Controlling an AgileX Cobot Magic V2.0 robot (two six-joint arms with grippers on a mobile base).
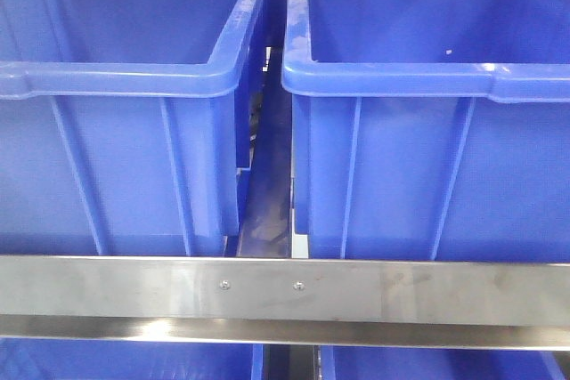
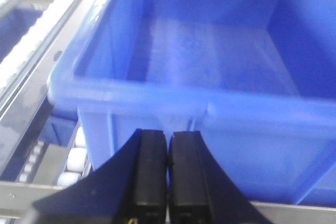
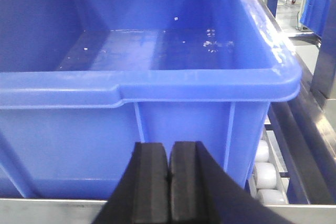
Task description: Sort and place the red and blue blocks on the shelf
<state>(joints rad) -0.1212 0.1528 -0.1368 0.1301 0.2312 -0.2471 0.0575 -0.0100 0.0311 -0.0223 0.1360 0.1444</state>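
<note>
Two large blue bins sit side by side on the shelf (image 1: 285,289), the left bin (image 1: 125,86) and the right bin (image 1: 427,86) parted by a narrow gap above the steel front rail with its two screws. The left end effector (image 2: 167,153) hangs before the left bin's rim, its black fingers pressed together on nothing. The right end effector (image 3: 169,161) is likewise pressed together and bare, facing the right bin beside white rollers (image 3: 265,174). No red or blue block shows in any view.
</note>
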